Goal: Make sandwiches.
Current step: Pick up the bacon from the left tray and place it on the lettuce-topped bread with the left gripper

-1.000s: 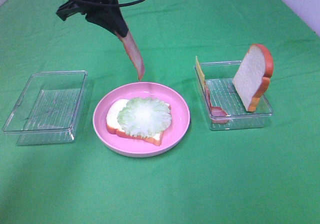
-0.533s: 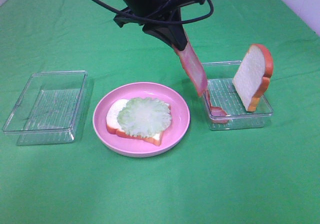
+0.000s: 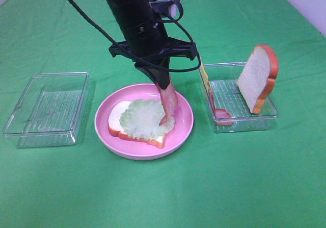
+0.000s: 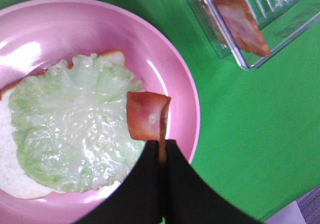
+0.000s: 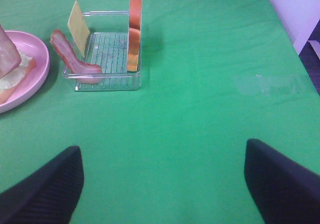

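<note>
A bread slice [image 3: 116, 123] topped with pale green lettuce [image 3: 145, 118] lies on the pink plate [image 3: 186, 122]. My left gripper [image 3: 162, 83] hangs above the plate, shut on a reddish bacon strip [image 3: 168, 103] whose lower end touches the lettuce's right part. The left wrist view shows the bacon [image 4: 146, 116] pinched in the gripper [image 4: 161, 151] over the lettuce [image 4: 70, 134]. A second bread slice [image 3: 258, 77] stands upright in the right tray [image 3: 244, 127] with a cheese slice [image 3: 204, 75] and another bacon strip [image 3: 220, 111]. My right gripper [image 5: 165, 184] is open above bare cloth, out of the exterior high view.
An empty clear tray [image 3: 30, 105] sits left of the plate. Green cloth covers the table. In the right wrist view the filled tray [image 5: 107, 81] and the plate's edge [image 5: 37, 78] lie far ahead of the gripper.
The left arm swung the bacon from beside the right tray leftward and down over the plate. Its lower end now rests on the lettuce. The right gripper has not moved.
</note>
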`<state>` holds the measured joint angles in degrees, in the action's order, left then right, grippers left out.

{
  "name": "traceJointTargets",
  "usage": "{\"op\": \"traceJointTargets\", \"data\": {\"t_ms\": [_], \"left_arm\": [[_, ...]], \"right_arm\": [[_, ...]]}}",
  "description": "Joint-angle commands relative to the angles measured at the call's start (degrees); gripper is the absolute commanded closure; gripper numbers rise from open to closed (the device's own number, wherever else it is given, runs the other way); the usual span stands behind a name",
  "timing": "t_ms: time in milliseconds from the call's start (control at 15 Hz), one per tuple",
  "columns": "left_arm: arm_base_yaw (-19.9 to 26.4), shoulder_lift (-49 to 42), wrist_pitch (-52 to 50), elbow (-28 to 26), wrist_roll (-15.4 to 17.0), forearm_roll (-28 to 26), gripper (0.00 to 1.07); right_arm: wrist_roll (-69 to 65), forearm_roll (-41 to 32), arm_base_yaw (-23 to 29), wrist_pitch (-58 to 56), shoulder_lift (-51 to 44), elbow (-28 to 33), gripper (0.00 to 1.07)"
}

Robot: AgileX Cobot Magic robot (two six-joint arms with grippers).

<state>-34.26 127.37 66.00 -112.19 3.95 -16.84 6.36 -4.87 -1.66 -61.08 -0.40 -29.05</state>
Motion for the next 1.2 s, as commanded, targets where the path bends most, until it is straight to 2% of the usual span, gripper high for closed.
{"op": "traceJointTargets", "data": {"t_ms": [67, 133, 533, 667, 733, 867, 933, 1000, 1200], "left_arm": [[-0.2, 0.3, -0.5, 0.5, 1.1, -1.2, 1.07], [-0.2, 0.3, -0.8, 0.5, 0.5, -4.3, 1.07], [-0.2, 0.3, -0.6, 0.5, -3.5, -11.5, 1.07], [-0.2, 0.3, -0.6, 0.5, -4.0, -8.8, 1.07], [-0.2, 0.3, -0.6, 0.5, -3.4, -5.4, 1.07], [-0.2, 0.3, 0.2, 0.5, 1.0, 3.0, 1.07], [-0.2, 0.3, 0.6, 0.5, 2.3, 4.9, 1.07], [-0.2, 0.3, 1.9, 0.5, 5.7, 11.9, 1.07], [-0.2, 0.5, 2.5, 0.5, 6.4, 13.5, 1.07]], "right_arm": [[0.2, 0.1, -0.5, 0.4, -0.7, 0.1, 0.25], [0.2, 0.1, -0.5, 0.4, -0.7, 0.1, 0.25], [0.2, 0.1, -0.5, 0.4, -0.7, 0.1, 0.25], [0.2, 0.1, -0.5, 0.4, -0.7, 0.1, 0.25], [0.2, 0.1, -0.5, 0.4, -0.7, 0.1, 0.25], [0.2, 0.1, -0.5, 0.4, -0.7, 0.1, 0.25], [0.2, 0.1, -0.5, 0.4, -0.7, 0.1, 0.25], [0.2, 0.1, -0.5, 0.4, -0.7, 0.1, 0.25], [0.2, 0.1, -0.5, 0.4, -0.7, 0.1, 0.25]]}}
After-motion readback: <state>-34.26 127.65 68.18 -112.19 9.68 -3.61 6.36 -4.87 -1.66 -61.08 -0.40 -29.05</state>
